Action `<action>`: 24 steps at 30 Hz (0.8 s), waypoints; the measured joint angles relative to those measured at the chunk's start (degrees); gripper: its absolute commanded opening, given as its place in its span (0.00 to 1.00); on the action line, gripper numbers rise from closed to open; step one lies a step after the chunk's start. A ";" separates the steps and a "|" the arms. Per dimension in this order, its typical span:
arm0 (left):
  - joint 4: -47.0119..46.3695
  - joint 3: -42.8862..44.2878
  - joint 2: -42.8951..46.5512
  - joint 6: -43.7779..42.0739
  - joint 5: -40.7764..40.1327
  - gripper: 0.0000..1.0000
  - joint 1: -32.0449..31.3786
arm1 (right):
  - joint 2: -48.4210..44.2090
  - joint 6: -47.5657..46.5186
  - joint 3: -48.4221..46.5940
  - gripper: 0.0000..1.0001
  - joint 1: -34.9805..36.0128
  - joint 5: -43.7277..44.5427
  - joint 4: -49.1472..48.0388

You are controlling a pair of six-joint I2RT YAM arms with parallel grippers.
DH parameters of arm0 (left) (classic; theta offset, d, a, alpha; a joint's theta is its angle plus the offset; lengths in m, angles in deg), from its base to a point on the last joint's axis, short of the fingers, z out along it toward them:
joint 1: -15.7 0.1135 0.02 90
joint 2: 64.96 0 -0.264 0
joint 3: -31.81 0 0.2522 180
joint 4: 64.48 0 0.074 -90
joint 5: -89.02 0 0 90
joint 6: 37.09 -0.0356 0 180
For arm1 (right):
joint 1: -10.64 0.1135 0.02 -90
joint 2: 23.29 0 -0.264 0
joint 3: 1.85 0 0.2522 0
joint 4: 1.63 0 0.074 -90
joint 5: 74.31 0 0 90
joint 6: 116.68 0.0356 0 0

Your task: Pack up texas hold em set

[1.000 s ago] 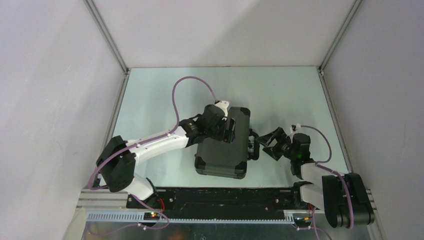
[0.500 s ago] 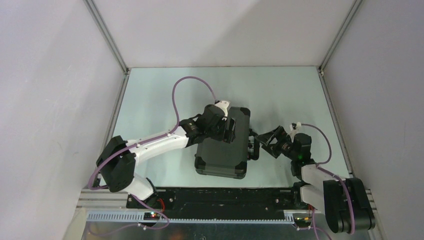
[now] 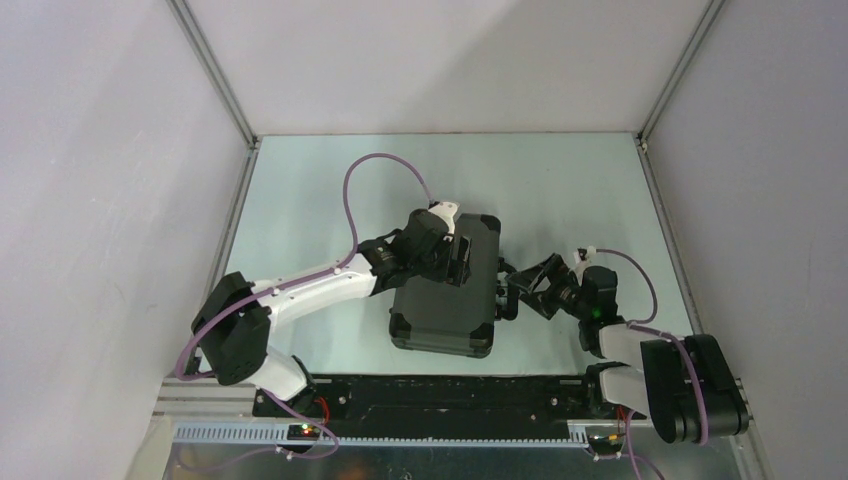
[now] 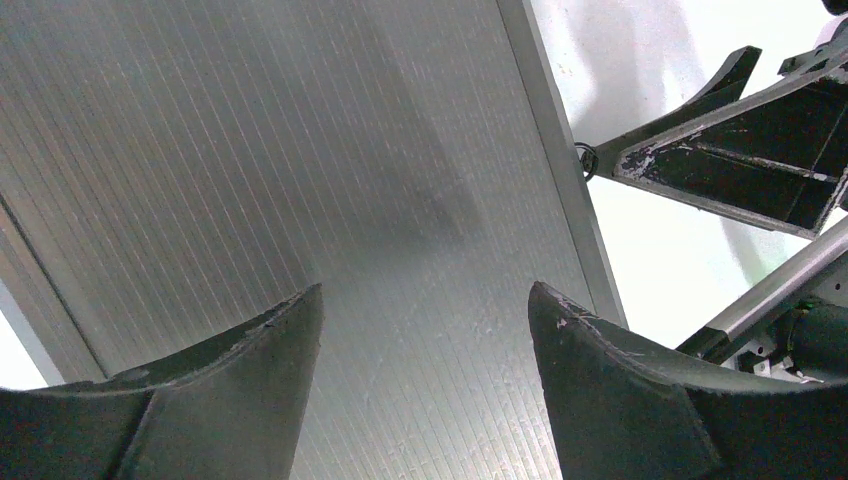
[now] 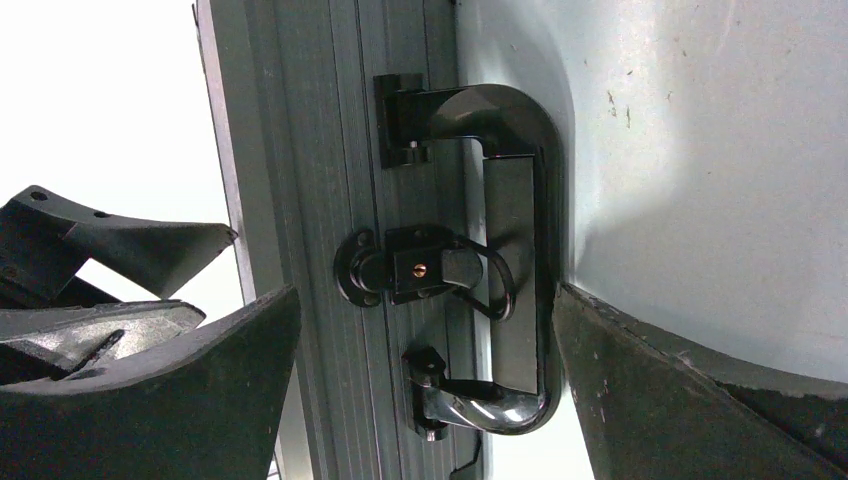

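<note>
"Top external view: where's the set sitting?"

"From where I'm standing, the black briefcase [image 3: 447, 312] lies flat and shut in the middle of the pale table [image 3: 330, 200], a little toward the arms' side. No chips, decks or discs are out on the surface."

"And the left arm?"

"The left gripper [image 4: 425, 295] is right over the far half of the lid. On its wrist camera the two fingers are spread apart with only ribbed lid showing between them, so it's holding nothing. I can't tell whether the tips actually press on the lid."

"Right side?"

"The right gripper [image 5: 425, 292] is low at the case's right edge, the side with the carrying handle [image 5: 520, 200]. Its fingers gape wide, one toward the lid side and one out past the handle over the table. The handle stands out from the edge. The small latch [image 5: 405, 268] with its wire loop sits between the handle's two mounts, dead centre between the fingertips."

"Gripping anything?"

"No, there's a clear gap on both sides. It's close to the handle, but I see no contact."
</note>
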 measured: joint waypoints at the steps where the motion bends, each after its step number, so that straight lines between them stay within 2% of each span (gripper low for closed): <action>1: -0.02 0.00 0.00 0.02 0.00 0.81 0.00 | 0.17 0.20 0.00 1.00 0.02 0.02 -0.24; 24: -0.02 0.00 0.00 0.02 0.04 0.81 0.00 | -3.19 0.55 -0.55 1.00 1.36 -0.39 -1.29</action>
